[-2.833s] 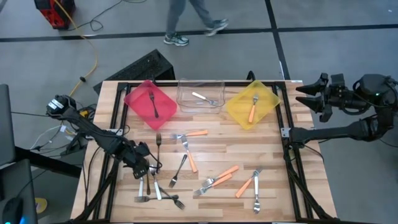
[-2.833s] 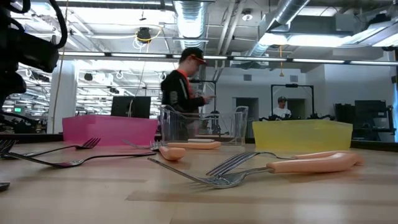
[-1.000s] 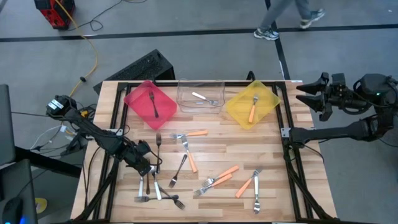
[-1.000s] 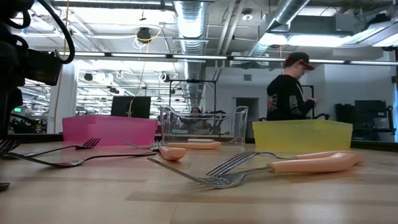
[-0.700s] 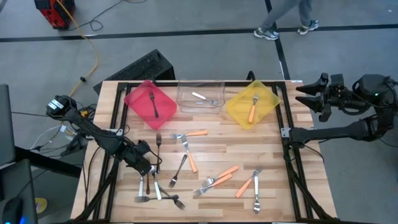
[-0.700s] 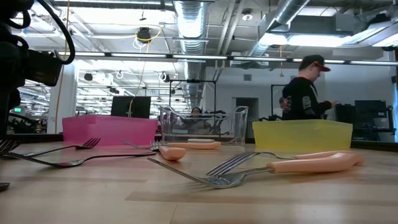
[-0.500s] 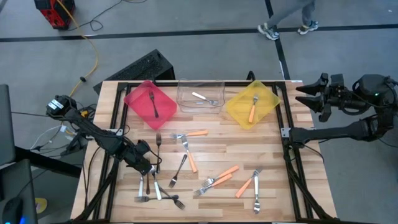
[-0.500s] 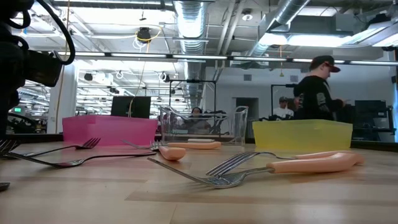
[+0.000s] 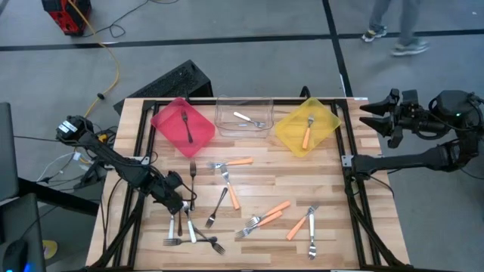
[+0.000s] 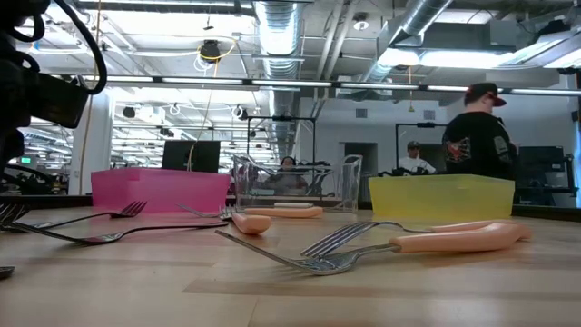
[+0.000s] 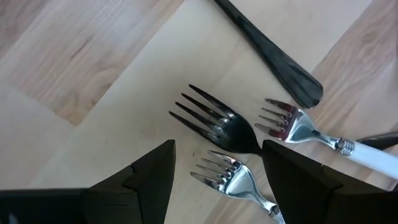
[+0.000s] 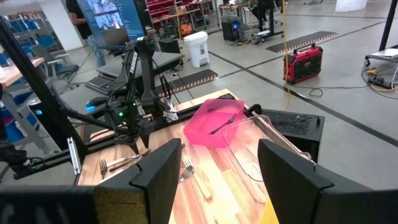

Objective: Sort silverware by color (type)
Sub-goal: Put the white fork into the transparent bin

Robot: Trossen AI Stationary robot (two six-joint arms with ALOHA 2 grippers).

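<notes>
- Left gripper (image 11: pixel 217 163) low over table (image 9: pixel 340 227), fingers spread, empty; black fork (image 11: pixel 219 124) head lying btwn tips, silver fork (image 11: pixel 231 176) just beside.
- Right gripper (image 9: pixel 376 119) parked off table edge, fingers apart, empty.

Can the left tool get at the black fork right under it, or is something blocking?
Probably yes. The left tool hangs open over the black fork, nothing covering it, though two silver forks lie close beside and could get caught.

Left gripper (image 9: pixel 175 202) hovers low, seemingly open; right gripper (image 9: pixel 376 118) open, raised aside.
</notes>
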